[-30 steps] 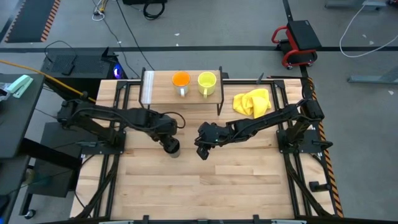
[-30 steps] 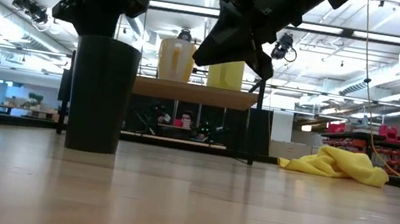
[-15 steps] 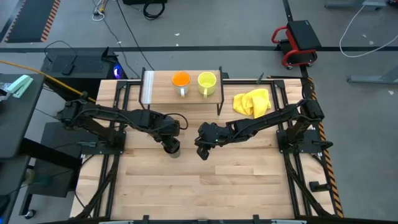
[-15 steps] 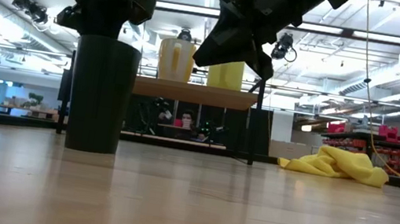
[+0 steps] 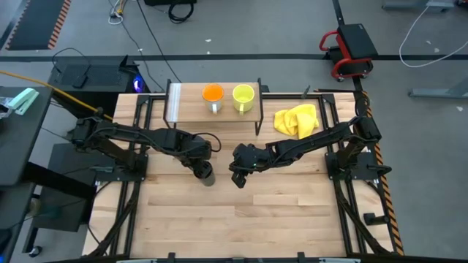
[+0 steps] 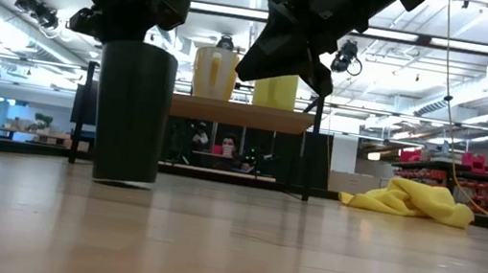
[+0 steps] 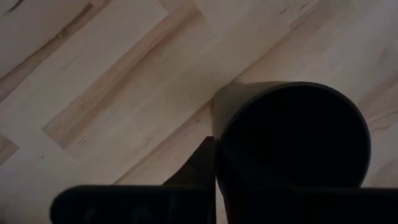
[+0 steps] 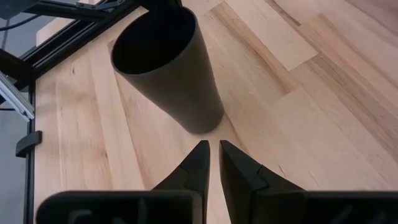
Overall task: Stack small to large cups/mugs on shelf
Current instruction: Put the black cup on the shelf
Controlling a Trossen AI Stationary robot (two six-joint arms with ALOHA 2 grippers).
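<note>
I have the left claw (image 5: 204, 169) clamped on the black cup's (image 6: 132, 110) rim at desk centre; the shelf (image 5: 175, 107) lies at 12 o'clock. Risk: the one-sided grip lets it tilt or slip. Right claw (image 8: 213, 163), fingers together, hovers at 3 o'clock.

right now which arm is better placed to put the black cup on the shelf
Left. Its gripper is at the black cup rim, cup still on the table. The right gripper is nearly closed, empty and hangs beside the cup. The shelf has bare room left of both mugs.
</note>
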